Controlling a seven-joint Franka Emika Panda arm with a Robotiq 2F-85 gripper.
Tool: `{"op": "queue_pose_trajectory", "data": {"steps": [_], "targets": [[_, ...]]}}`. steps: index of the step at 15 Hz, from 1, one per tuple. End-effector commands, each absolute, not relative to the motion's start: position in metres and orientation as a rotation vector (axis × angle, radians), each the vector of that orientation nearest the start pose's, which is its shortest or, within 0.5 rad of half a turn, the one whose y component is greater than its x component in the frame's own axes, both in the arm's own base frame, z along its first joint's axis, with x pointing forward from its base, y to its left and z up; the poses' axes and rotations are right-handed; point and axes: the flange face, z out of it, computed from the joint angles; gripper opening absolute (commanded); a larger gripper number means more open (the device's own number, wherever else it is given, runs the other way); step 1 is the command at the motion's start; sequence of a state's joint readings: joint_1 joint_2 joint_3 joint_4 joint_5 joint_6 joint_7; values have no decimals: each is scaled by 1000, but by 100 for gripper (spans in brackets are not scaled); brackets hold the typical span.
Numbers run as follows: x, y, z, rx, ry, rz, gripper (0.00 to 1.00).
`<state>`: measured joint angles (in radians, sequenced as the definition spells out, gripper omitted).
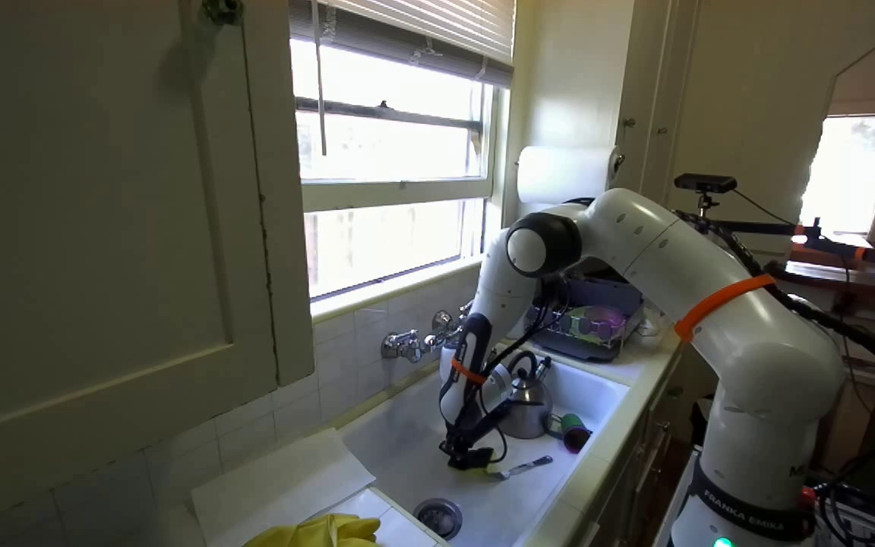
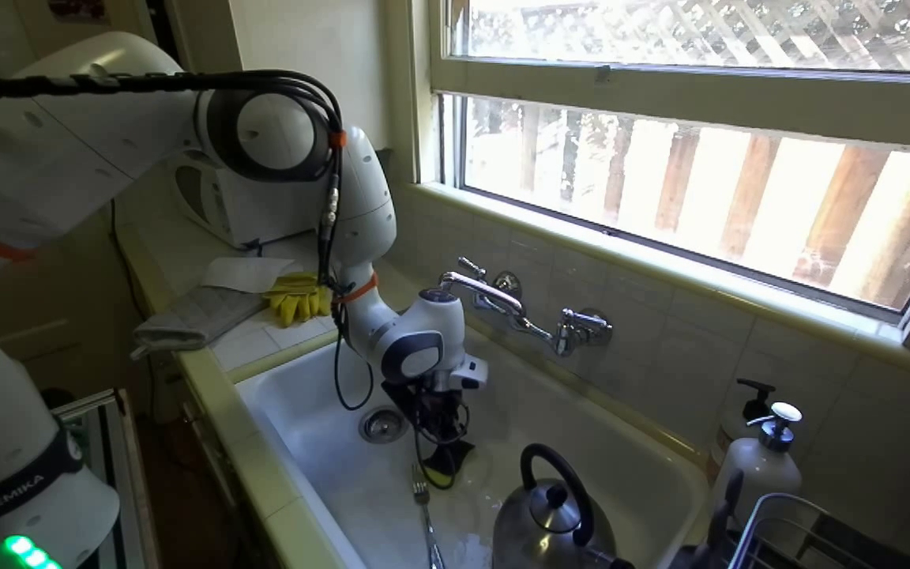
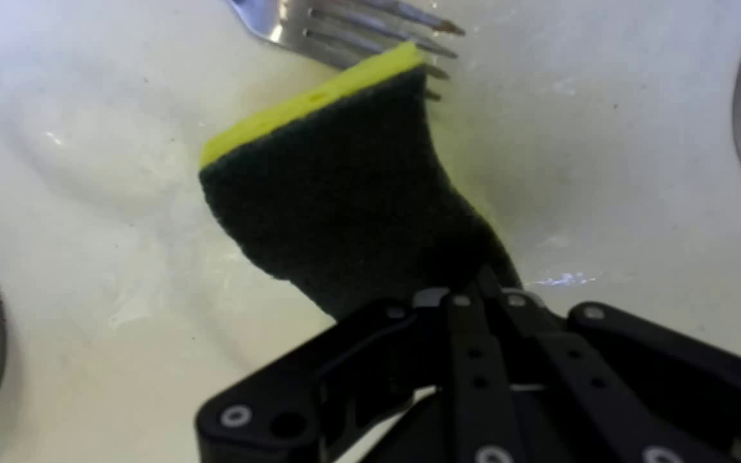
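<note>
Wrist view: A black tool (image 3: 489, 283), its jaws drawn together, pinches one end of a two-layer sponge (image 3: 345, 199) low in a white sink (image 2: 581, 438). The sponge's long axis runs diagonally, from the fingertips at lower right to a squared-off free end facing the upper left. One corner of that end covers part of the tines of a metal fork (image 3: 293, 26); whether the two touch cannot be told. The upper face is a rough pad, so dark a green that it looks nearly black, with a ragged left edge. Beneath it, bright yellow foam shows as a pitted strip along the free end, and the slab narrows and bends toward the grip. The fork, shiny and smooth, points its tines right, one tip marked with brown. In both exterior views, the sponge is between a round metal drain (image 2: 383, 425) and a rounded steel kettle (image 2: 554, 531) with a black arched handle. Rumpled yellow gloves (image 2: 297, 299) lie on the pale tiled worktop (image 2: 246, 348).
</note>
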<state>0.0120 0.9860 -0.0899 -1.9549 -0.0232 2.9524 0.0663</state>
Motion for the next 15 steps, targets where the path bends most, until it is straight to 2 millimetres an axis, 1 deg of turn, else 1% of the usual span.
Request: {"op": "queue_pose_trajectory", "data": {"steps": [1, 3, 5, 6, 8, 9, 10, 12, 15], "targets": [[552, -44, -21, -3206, 189, -102, 0], [537, -39, -9, -3218, 127, -66, 0], [518, -34, 2, -3225, 93, -34, 0], [507, -30, 7, -3215, 45, -2, 0], [487, -25, 19, -3224, 42, 26, 0], [478, -22, 24, -3233, 15, 61, 0], [471, -23, 25, -3250, 11, 98, 0], [465, -26, 30, -3268, 11, 80, 0], [468, -41, 28, -3291, 15, 60, 0]]}}
